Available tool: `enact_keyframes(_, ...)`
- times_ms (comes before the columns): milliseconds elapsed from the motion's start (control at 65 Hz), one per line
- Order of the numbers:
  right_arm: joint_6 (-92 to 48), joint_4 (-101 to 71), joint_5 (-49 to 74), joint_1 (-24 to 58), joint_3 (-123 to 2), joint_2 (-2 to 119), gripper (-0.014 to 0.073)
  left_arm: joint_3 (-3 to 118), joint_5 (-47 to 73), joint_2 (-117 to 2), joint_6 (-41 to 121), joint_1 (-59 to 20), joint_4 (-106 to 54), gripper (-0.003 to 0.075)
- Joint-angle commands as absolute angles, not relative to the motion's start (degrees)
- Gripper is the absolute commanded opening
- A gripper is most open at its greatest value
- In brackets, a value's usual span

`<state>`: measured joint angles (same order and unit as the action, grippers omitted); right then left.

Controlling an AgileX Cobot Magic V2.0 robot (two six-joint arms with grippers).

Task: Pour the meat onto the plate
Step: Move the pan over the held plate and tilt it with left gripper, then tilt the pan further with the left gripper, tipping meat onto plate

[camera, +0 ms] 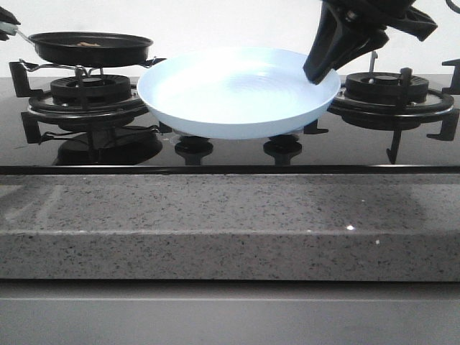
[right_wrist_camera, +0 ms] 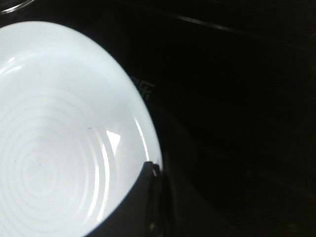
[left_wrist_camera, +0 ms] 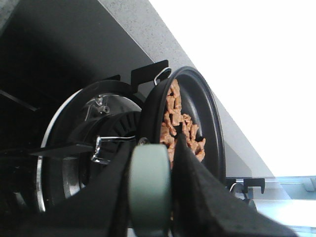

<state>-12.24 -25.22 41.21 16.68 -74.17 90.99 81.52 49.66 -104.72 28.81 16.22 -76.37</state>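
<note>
The meat (camera: 90, 44) lies as small reddish-brown pieces in a black frying pan (camera: 90, 48), which stands on the left burner. My left gripper (camera: 6, 29) is at the far left edge, shut on the pan's grey-green handle (left_wrist_camera: 150, 187). In the left wrist view the meat (left_wrist_camera: 180, 126) is heaped inside the pan (left_wrist_camera: 207, 113), just beyond my gripper (left_wrist_camera: 158, 148). The pale-blue plate (camera: 237, 90) is held over the middle of the hob, empty. My right gripper (camera: 316, 72) is shut on its right rim. In the right wrist view one dark finger (right_wrist_camera: 143, 192) overlaps the plate (right_wrist_camera: 54, 133) at its rim.
Two black burners with pan supports stand at left (camera: 90, 92) and right (camera: 388, 90) on the glossy black hob. Two knobs (camera: 194, 147) (camera: 282, 146) sit under the plate's front. A speckled grey stone counter edge (camera: 230, 223) runs along the front.
</note>
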Motion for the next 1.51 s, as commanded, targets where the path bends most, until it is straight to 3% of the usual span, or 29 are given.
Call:
enact_keyframes(0,-12.9,-26.9,38.5,16.6,-75.6,88.1,-0.0069,83.2,51.5,-101.1,30.1,16.4,-77.8,-0.0020)
enact_keyframes(338,-12.9,-26.9,38.5,16.6,-75.6,88.1,-0.0069,81.2,55.3,-92.0,34.4,17.1,-80.3,-0.0020)
enact_keyframes(738,-12.9,-26.9,38.5,16.6,-75.6,88.1,-0.0069,67.8,53.4,-78.9,44.0,11.8,-89.7,-0.0020)
enact_keyframes(1492,-12.9,-26.9,38.5,16.6,-75.6,88.1,-0.0069,64.7,30.8,-70.0,71.9,-17.4,-86.5,-0.0020)
